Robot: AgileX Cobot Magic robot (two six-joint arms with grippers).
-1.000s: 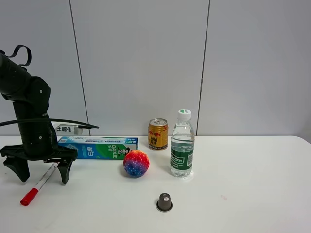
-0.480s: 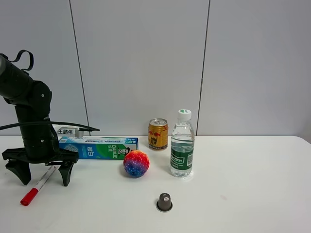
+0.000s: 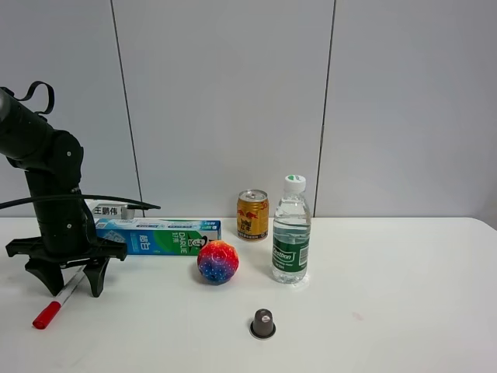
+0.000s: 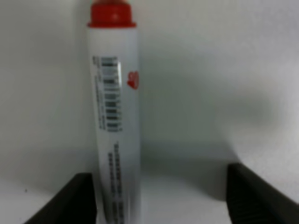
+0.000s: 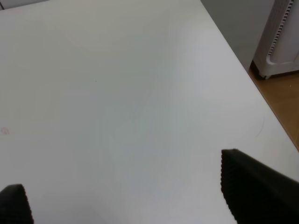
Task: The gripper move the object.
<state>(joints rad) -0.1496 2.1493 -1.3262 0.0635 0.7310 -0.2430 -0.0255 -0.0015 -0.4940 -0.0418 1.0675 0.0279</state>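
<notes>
The object is a slim white marker pen (image 3: 66,291) with a red cap (image 3: 46,314), lying on the white table at the far left. My left gripper (image 3: 71,281), a black claw on a thick dark arm, points straight down over the pen's barrel, its two fingers straddling it, open and not clamped. In the left wrist view the pen (image 4: 117,116) lies between the two fingertips, close beside one fingertip (image 4: 70,200), with its red end tip (image 4: 111,14) far from the gripper (image 4: 161,205). My right gripper (image 5: 135,196) is open and empty over bare table; it does not show in the exterior view.
A blue-green toothpaste box (image 3: 159,236) lies just behind the left gripper. A multicoloured ball (image 3: 217,262), a gold can (image 3: 252,215), a water bottle (image 3: 291,230) and a small dark capsule (image 3: 262,323) stand mid-table. The right wrist view shows the table's edge and a white appliance (image 5: 282,37) on the floor.
The left gripper's fingers have drawn closer together around the pen's barrel, and the arm has shifted slightly. The pen has not moved.
</notes>
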